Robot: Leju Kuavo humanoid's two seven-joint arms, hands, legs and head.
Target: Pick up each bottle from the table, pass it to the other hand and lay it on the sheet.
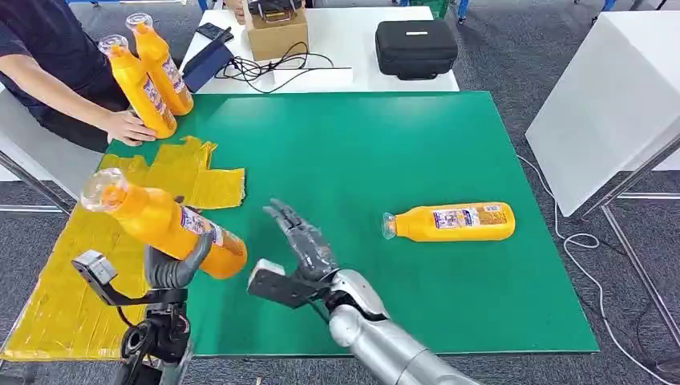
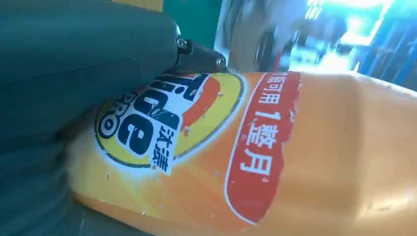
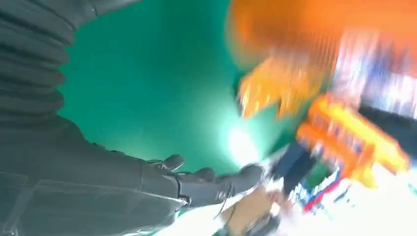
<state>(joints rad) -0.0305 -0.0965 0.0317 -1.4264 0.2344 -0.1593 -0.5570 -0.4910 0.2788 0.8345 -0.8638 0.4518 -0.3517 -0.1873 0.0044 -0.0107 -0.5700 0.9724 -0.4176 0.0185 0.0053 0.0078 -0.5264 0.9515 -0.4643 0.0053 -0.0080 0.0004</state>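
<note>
**Left hand grips one orange bottle; another lies on the green mat**

While the robot's left hand [image 1: 172,269] grips an orange plastic bottle with a clear cap [image 1: 164,222] around its lower body, the bottle is held off the table, tilted, with its cap toward the crinkled yellow sheet [image 1: 56,281] at the table's left edge. In the left wrist view the held bottle's printed label [image 2: 162,123] sits right against the grey thumb. The right hand [image 1: 303,241] hovers just beside the held bottle's base, its fingers spread and straight, holding nothing; the right wrist view is blurred but shows its dark fingers [image 3: 216,179] extended over the green mat [image 1: 361,152].

A second orange bottle [image 1: 453,222] lies on its side on the mat, well apart to the right, cap pointing left. At the far left corner a person's hand [image 1: 128,128] rests against two more orange bottles [image 1: 148,72] standing tilted by the sheet's far end. Behind the mat, a white table carries a black case [image 1: 415,48] and a cardboard box [image 1: 277,36].
</note>
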